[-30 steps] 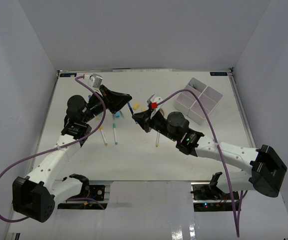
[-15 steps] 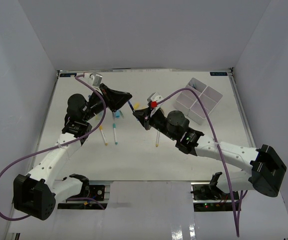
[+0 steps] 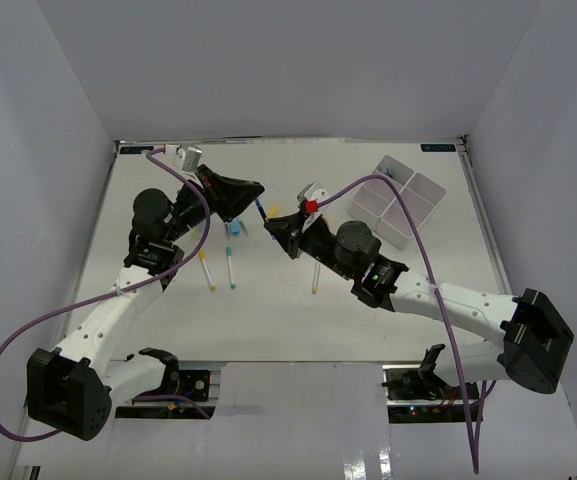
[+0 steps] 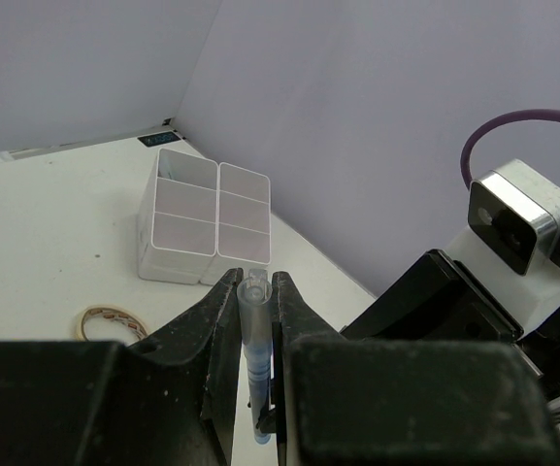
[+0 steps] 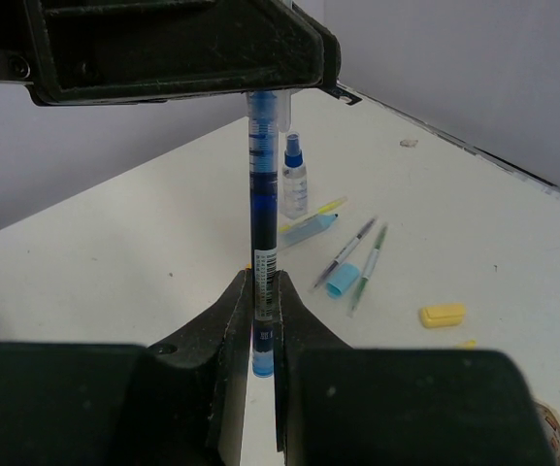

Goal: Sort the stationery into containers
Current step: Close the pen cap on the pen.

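Note:
A blue pen (image 5: 263, 194) hangs above the table, held at both ends. My left gripper (image 4: 253, 282) is shut on its clear capped end (image 4: 253, 320). Shut on the pen's labelled lower end is my right gripper (image 5: 263, 283). In the top view the two grippers meet tip to tip, left (image 3: 257, 193) and right (image 3: 271, 226), with the pen (image 3: 262, 210) between them. The white divided tray (image 3: 398, 200) stands at the far right, apart from both grippers; the left wrist view shows its wall (image 4: 178, 262) beyond the jaws.
Under the pen lie a small blue-capped bottle (image 5: 294, 175), a blue marker (image 5: 309, 228), two thin pens (image 5: 357, 257), a loose blue cap (image 5: 342, 280) and a yellow block (image 5: 443, 315). A roll of tan tape lies near the tray. More pens (image 3: 230, 265) lie mid-table.
Both grippers have kept hold of the blue pen. The right gripper has crept slightly up and away toward the left gripper, which shifted very little.

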Available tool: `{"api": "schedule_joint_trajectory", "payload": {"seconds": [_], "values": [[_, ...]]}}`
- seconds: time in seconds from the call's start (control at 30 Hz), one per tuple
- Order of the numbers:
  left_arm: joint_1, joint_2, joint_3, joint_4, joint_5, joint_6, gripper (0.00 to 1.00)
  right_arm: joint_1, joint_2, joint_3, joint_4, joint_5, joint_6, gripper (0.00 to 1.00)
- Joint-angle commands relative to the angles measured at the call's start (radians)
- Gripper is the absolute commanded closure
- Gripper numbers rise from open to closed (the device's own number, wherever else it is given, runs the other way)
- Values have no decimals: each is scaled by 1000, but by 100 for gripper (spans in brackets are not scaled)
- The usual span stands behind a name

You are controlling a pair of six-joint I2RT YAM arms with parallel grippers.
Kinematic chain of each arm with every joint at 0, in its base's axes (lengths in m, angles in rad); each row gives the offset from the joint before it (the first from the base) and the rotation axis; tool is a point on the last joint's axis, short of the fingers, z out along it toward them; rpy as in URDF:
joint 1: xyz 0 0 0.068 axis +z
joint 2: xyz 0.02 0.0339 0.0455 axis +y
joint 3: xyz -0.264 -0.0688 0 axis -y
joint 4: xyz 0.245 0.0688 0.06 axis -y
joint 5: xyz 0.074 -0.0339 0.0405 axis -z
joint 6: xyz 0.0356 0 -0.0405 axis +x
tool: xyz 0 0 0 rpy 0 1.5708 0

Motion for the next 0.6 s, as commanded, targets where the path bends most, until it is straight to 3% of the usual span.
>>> {"api": "schedule_joint_trajectory", "payload": {"seconds": [0.0, 0.13, 0.23, 0.3, 0.43, 0.57], "values": [[-4, 12, -28, -31, 38, -15, 83, 2, -20, 82, 216, -3, 17, 92], [-4, 24, -25, -33, 47, -24, 83, 2, -25, 85, 220, 5, 11, 92], [-4, 36, -10, -66, 44, -9, 91, 2, -25, 99, 208, 13, -6, 92], [-4, 41, 4, -89, 44, 7, 91, 2, -29, 105, 193, 17, -20, 92], [-4, 59, 24, -123, 50, 22, 90, 2, -37, 109, 191, 30, -37, 92], [-2, 91, 57, -181, 64, 37, 83, 2, -31, 132, 176, 27, -49, 92]]}}
